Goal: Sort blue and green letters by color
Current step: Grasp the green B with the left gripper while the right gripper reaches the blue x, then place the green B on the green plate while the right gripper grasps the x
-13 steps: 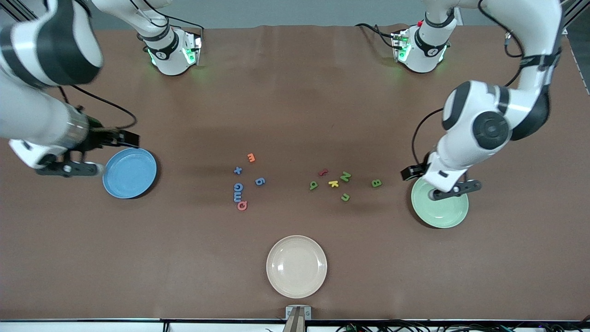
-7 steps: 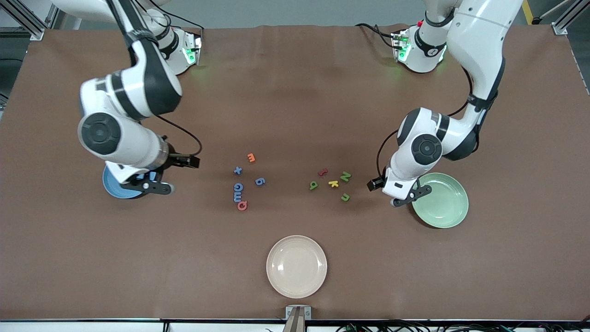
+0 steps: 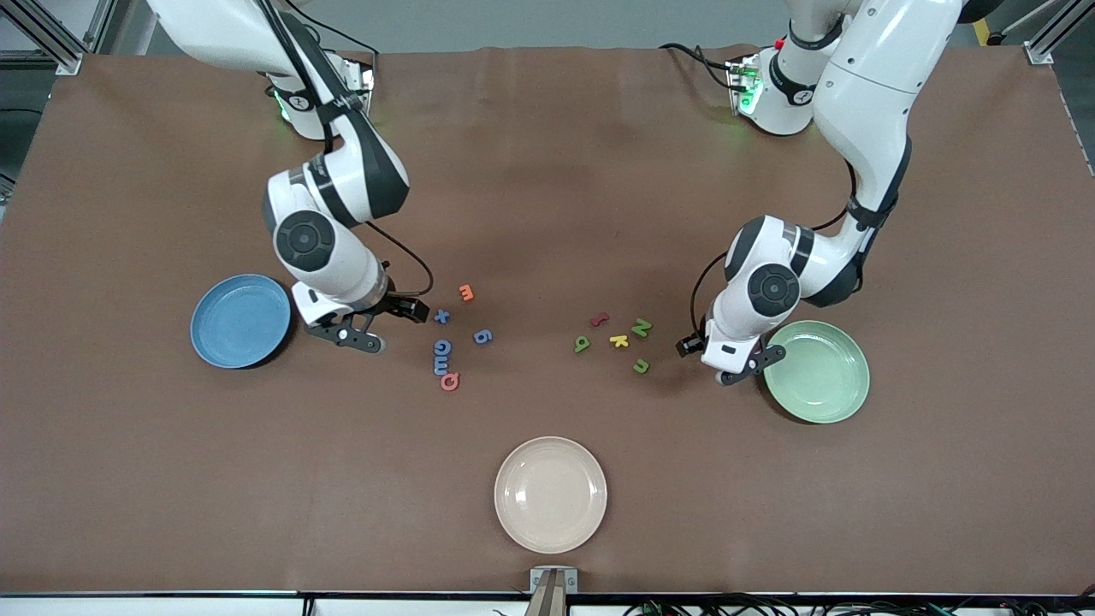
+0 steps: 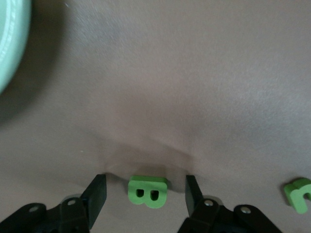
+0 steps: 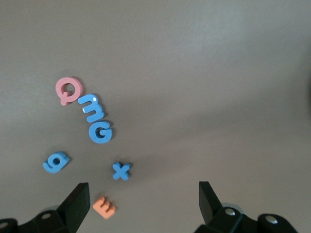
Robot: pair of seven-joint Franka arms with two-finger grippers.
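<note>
1. Foam, to judge by the look: green B probably featherlight, soft and a little springy, matt enough not to slip. Unlikely to break, but apt to squash, tilt or pop out under a hard pinch.
2. Lies flat on the table just beside the green plate, toward the left arm's end; hidden under the wrist in the front view.
3. Left gripper: down around the B, one finger on each side and a gap left on both, so released, with nothing clasped yet.
4. Best taken across the two long outer edges, low against the table, with a gentle squeeze; being thin, offers little height to catch.
5. Remaining green letters: N, p and n, flat and close together near the middle of the table, mixed with a yellow letter and a red letter.
6. Blue letters: x, g, G and m, the last two touching, with a pink Q against the m and an orange letter near the x.
7. Right gripper: spread wide and empty, over bare table between the blue plate and the x.
8. No letters on either plate yet; sorting judged barely begun.
</note>
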